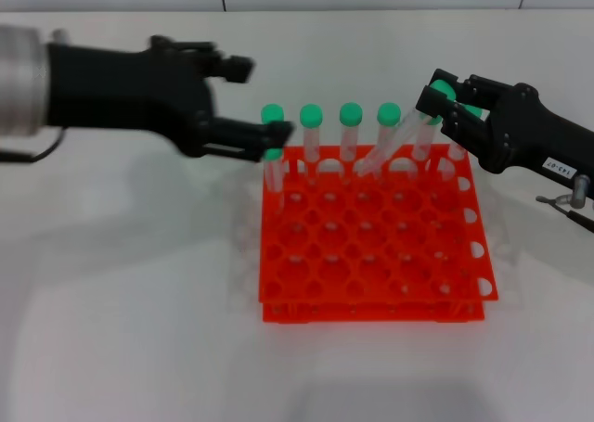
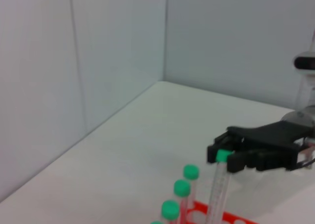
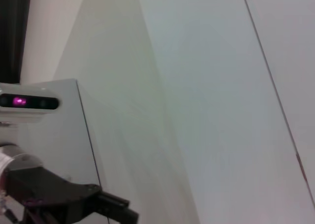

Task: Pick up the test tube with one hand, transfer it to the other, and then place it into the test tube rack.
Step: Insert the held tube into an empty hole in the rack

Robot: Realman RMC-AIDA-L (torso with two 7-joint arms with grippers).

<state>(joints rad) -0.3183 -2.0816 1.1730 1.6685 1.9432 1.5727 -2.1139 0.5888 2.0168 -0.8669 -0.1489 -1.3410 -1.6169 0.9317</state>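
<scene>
Orange-red test tube rack [image 1: 371, 246] sits nearest you. Your right gripper [image 1: 444, 102] clamps the green-capped clear test tube [image 1: 394, 144], tilted over the back row. Left gripper [image 1: 243, 97] hangs open beside.

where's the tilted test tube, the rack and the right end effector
test tube [image 1: 385, 148], head view, clear body mid-length
test tube rack [image 1: 371, 297], head view, orange top grid near the front
right end effector [image 1: 436, 97], head view, between its fingertips at the green cap
</scene>
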